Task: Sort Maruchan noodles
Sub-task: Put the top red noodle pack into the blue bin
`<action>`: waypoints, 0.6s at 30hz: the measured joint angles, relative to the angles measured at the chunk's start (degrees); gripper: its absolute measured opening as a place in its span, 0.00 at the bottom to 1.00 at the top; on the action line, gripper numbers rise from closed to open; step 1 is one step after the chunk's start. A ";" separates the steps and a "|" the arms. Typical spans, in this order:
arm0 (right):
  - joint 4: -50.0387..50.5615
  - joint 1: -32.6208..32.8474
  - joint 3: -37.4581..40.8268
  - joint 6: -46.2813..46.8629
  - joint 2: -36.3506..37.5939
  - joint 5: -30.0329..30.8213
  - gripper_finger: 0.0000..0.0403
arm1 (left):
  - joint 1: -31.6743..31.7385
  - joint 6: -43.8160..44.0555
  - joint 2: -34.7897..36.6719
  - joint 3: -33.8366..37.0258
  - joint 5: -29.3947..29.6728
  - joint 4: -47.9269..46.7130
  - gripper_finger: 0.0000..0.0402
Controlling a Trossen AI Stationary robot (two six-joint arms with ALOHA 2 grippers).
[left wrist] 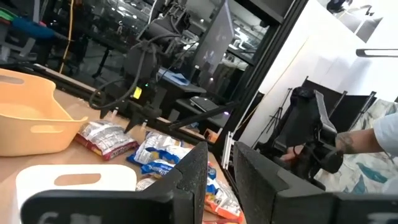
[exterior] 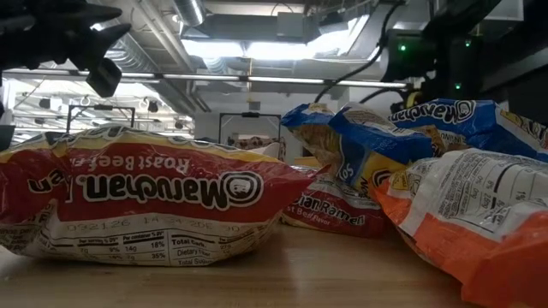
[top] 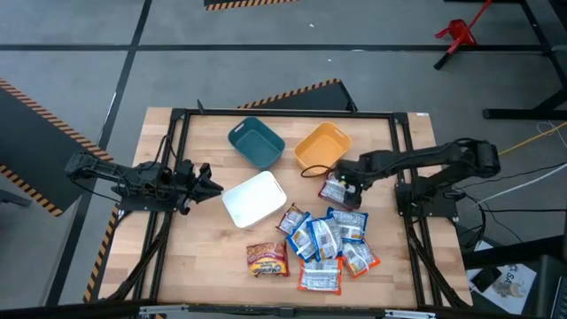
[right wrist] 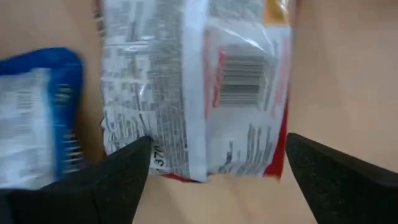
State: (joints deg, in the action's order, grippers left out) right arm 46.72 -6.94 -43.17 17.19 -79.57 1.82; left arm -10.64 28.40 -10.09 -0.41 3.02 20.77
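Several Maruchan packets lie in a loose pile [top: 323,241] on the near half of the table, blue, orange and red ones overlapping. A brown roast-beef packet [top: 267,259] [exterior: 145,205] lies flat alone to the pile's left. One red-and-white packet [top: 335,191] [right wrist: 199,87] lies printed side down beside the orange bin. My right gripper [top: 348,184] [right wrist: 214,177] hangs open right over it, one finger on each side of its end, apart from it. My left gripper [top: 213,183] [left wrist: 221,180] is only slightly open and hovers at the white bin's left side.
A teal bin [top: 256,143], an orange bin [top: 323,146] and a white bin [top: 254,199] stand across the table's middle. A blue packet [right wrist: 37,106] lies close beside the right gripper. Bare wood [top: 208,252] shows at the near left. A person's hand [left wrist: 360,140] shows beyond the table.
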 joint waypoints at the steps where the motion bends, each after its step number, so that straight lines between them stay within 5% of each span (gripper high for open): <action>1: 0.45 -0.78 0.14 -1.31 0.63 0.65 0.87 | 0.00 0.02 0.00 0.00 0.39 -0.01 0.18; 11: 2.44 -9.17 0.30 -11.97 2.17 -3.09 0.86 | 0.00 0.07 0.00 -0.01 2.48 -0.08 0.18; 18: 0.71 -8.66 0.30 -15.99 2.60 -5.04 0.86 | -0.01 -0.26 -0.02 0.00 3.63 -1.02 0.18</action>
State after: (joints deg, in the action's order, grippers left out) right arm 47.43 -15.60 -42.87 1.20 -76.97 -3.23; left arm -10.66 28.14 -10.11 -0.40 6.65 19.75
